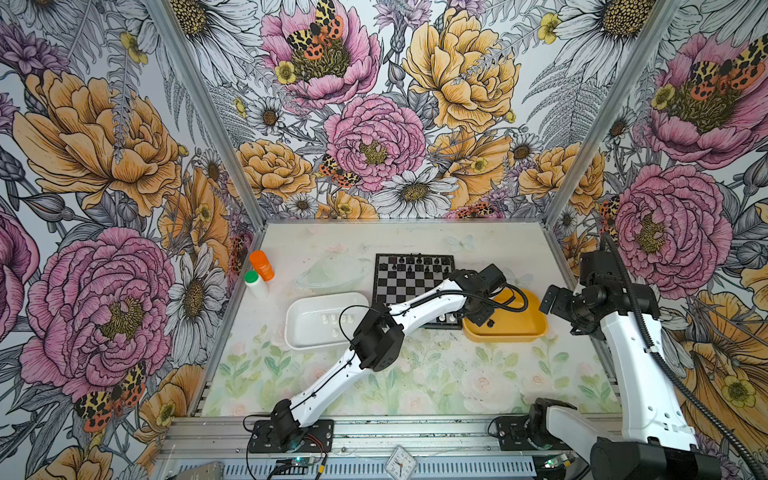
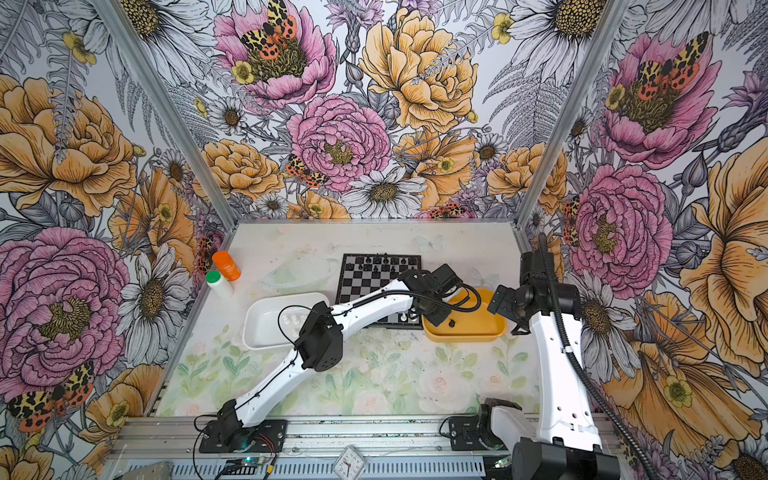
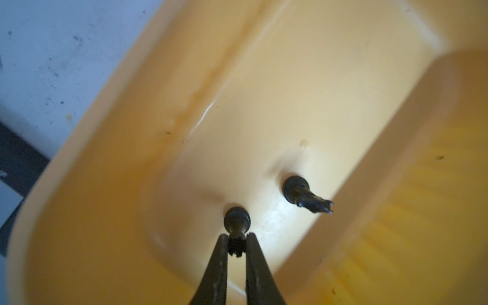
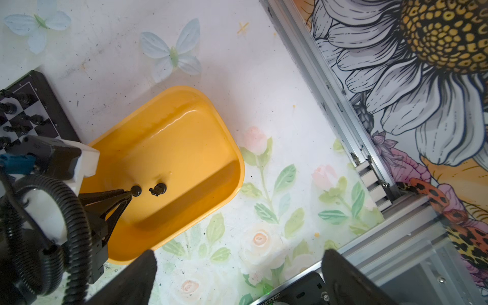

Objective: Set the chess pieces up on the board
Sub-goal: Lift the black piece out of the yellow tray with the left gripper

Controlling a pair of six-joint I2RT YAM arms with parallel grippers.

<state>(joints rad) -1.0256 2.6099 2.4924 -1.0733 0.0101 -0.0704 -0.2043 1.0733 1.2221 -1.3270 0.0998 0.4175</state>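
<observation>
L gripper (image 3: 235, 239) pinches the head of a black piece (image 3: 237, 219) inside the yellow tray (image 3: 111, 163), by the tray's board-side edge. The board (image 1: 399, 286) is just beside. A 2nd black piece (image 3: 303, 195) stands nearby. Prob. v. light, hard, slick plastic, so hold at the narrow neck. R gripper (image 4: 237, 277) is spread wide, empty.

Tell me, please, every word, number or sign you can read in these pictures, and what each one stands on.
"J0260207": white print on the black base plate of the right arm; the rest is cut off by the picture's edge.
Numerals on the clock dial: too small to read.
White marks on the rim of the board: too blurred to read.
No other text is legible.
</observation>
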